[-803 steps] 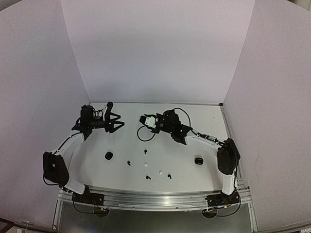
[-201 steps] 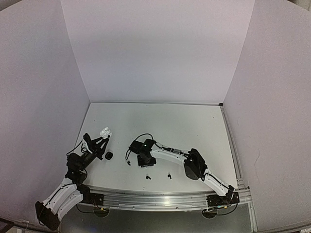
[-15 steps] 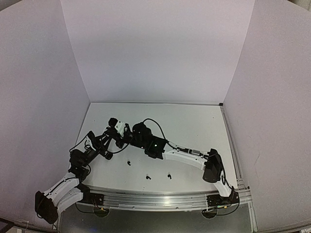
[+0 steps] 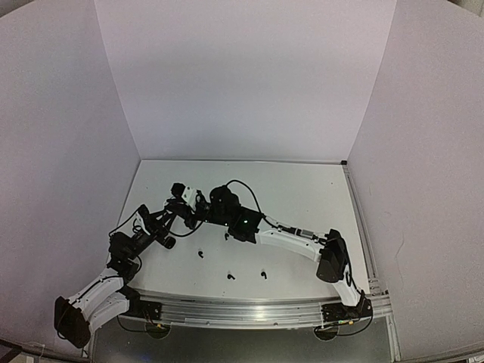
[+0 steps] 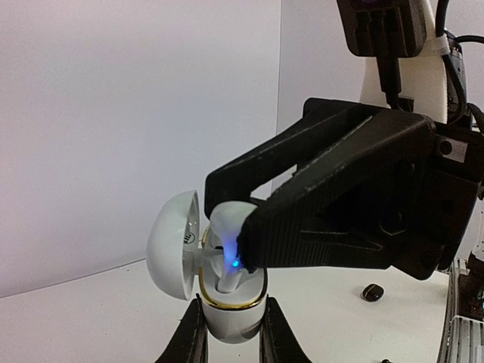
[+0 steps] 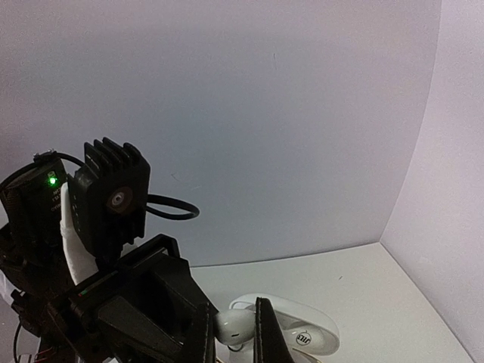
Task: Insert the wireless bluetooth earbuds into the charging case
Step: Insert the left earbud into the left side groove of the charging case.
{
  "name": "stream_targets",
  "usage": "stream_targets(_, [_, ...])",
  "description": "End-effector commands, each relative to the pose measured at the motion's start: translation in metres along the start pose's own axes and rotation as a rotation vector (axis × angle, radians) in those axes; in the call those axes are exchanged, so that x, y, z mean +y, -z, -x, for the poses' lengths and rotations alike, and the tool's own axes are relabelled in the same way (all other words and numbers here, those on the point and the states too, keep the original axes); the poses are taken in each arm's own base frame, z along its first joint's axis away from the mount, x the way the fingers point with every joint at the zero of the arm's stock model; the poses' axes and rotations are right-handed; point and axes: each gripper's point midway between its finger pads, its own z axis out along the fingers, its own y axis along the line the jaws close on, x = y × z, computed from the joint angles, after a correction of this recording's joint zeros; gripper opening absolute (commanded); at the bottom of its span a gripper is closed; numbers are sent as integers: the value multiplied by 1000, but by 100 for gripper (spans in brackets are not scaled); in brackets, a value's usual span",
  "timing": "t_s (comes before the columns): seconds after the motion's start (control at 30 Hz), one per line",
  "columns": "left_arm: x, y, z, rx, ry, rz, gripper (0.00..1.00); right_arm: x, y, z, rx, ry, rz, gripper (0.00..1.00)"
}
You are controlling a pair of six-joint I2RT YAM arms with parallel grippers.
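My left gripper (image 5: 231,334) is shut on the body of a white charging case (image 5: 227,314), held upright above the table with its lid (image 5: 172,246) swung open to the left. A white earbud (image 5: 224,246) with a blue light stands partly down in the case's well. My right gripper (image 6: 233,327) is shut on this white earbud (image 6: 236,325), its black fingers (image 5: 325,227) reaching in from the right. From above, both grippers meet at the case (image 4: 186,193). Three black earbuds (image 4: 200,253) (image 4: 231,277) (image 4: 263,273) lie on the table.
A black case (image 4: 169,243) sits on the table under the left arm. Another small black earbud (image 4: 226,236) lies beside the right arm. A small black rounded object (image 5: 372,292) lies further right. White walls close three sides.
The right wrist has shifted slightly rightward and away from the bases while its fingers stay at the case. The left arm holds the case almost where it was.
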Motion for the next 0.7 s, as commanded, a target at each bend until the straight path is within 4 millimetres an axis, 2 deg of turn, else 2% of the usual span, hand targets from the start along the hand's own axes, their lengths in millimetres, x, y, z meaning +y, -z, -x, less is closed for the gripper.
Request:
stream_targets(0.0, [-4, -3, 46, -130, -58, -13, 0, 4, 9, 8, 20, 0, 27, 8])
stream_targets(0.37, [-3, -3, 46, -125, -65, -9, 0, -1, 6, 8, 18, 8, 6, 18])
stream_targets(0.67, [-5, -3, 44, -114, -65, -17, 0, -3, 6, 10, 17, 8, -9, 19])
